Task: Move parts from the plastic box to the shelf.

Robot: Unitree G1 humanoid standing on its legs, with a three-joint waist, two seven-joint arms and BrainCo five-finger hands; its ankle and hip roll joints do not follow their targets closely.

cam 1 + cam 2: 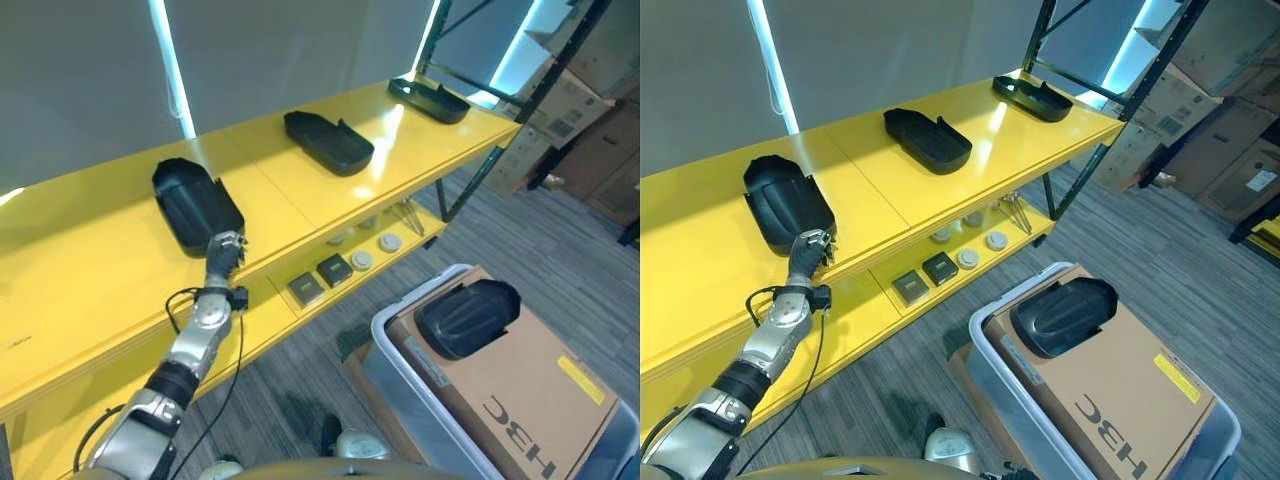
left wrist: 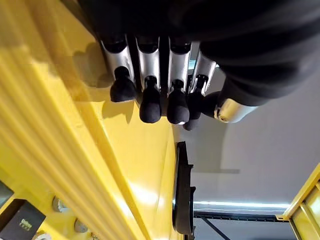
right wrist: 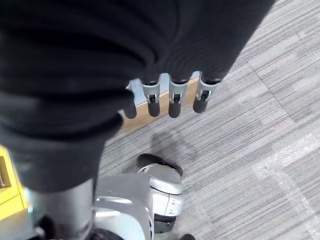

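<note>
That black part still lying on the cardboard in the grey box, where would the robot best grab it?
Probably by a long side edge, coming down from above. The black part lies hollow side up on the cardboard in the plastic box, so its top is open, and its narrower width looks easier for a hand to span than its length.

Head eyes: high up, looking down at the shelf [image 1: 300,215] and box [image 1: 390,370], both sharing that scene.
Left wrist: right up close, along left hand [image 2: 150,75] over the shelf top.
Right wrist: along right hand [image 3: 170,95], facing floor [image 3: 250,165].
</note>
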